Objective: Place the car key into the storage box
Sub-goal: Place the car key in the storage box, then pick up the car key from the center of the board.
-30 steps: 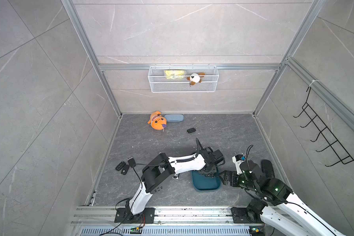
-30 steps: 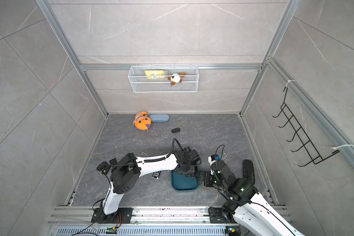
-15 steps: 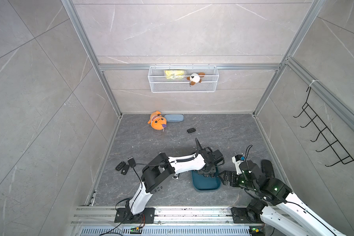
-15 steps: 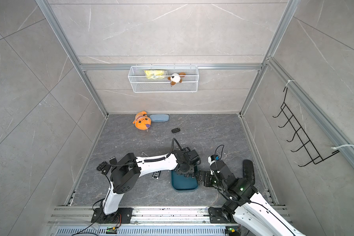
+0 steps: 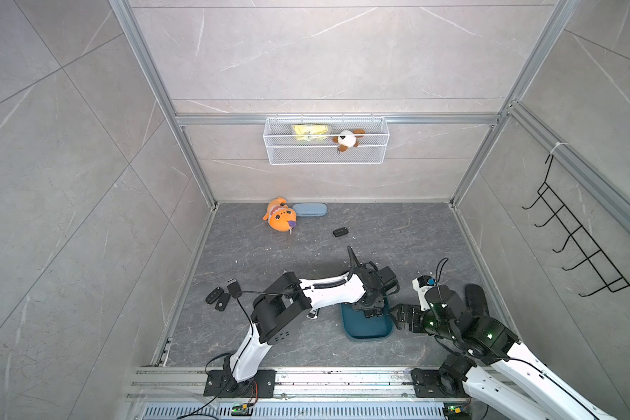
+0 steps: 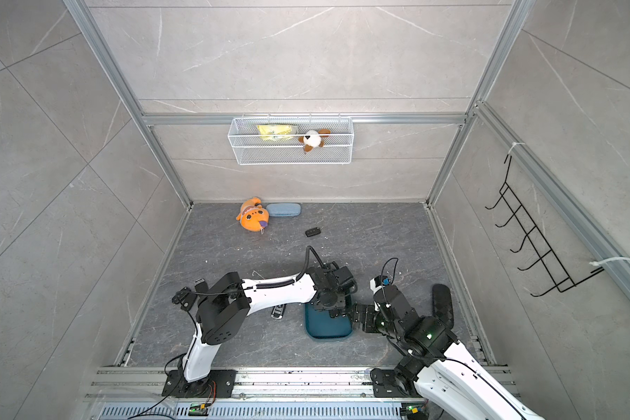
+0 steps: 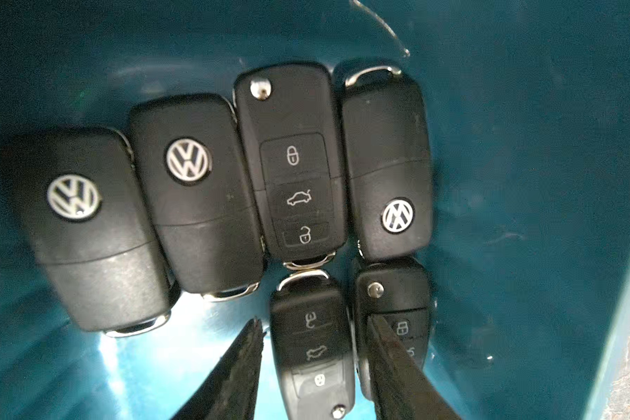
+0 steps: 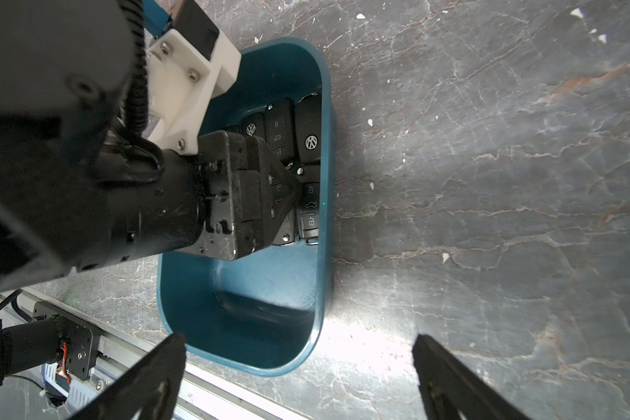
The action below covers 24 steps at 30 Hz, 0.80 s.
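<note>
Black flip-style car key (image 7: 311, 345) flat inside dark teal rounded plastic storage box (image 7: 524, 145), between left jaws, long axis along them; jaws slightly apart, not pinching; right jaws wide apart beside box.

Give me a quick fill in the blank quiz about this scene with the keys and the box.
The keys seen in the box number ___. The plush by the case is ___. The right gripper is ___. The left gripper reaches into the ___.
Answers: six, orange, open, box.
</note>
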Tool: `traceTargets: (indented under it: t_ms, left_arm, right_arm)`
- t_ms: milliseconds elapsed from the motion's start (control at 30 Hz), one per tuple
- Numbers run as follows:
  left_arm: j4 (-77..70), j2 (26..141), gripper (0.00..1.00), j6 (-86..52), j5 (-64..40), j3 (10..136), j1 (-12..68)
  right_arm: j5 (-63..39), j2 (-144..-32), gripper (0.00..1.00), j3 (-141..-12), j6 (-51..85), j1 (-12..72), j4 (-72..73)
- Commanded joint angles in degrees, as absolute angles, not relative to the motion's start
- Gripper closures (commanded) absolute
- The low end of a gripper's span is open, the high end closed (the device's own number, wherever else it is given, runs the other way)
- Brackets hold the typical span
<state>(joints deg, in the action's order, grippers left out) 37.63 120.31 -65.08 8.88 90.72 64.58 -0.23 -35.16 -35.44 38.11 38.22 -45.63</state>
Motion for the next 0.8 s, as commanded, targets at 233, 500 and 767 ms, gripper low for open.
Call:
traceTargets:
  t_ms: [233, 500, 767]
  left_arm:
    - [40.15, 113.02, 0.39, -62.86, 11.82, 91.13, 63.97]
    - [42.17, 107.22, 0.3, -57.77, 13.07, 90.32, 59.78]
    - [42.79, 97.98, 0.0, -51.77, 14.8, 85.53, 53.1]
  right_arm:
    - [1.76, -37.79, 0.0, -38.35, 37.65, 37.88, -45.6]
    - [4.03, -44.36, 0.0, -43.22, 37.1, 37.79, -43.37]
    - [4.66, -59.04, 0.01, -50.65, 35.61, 36.51, -37.36]
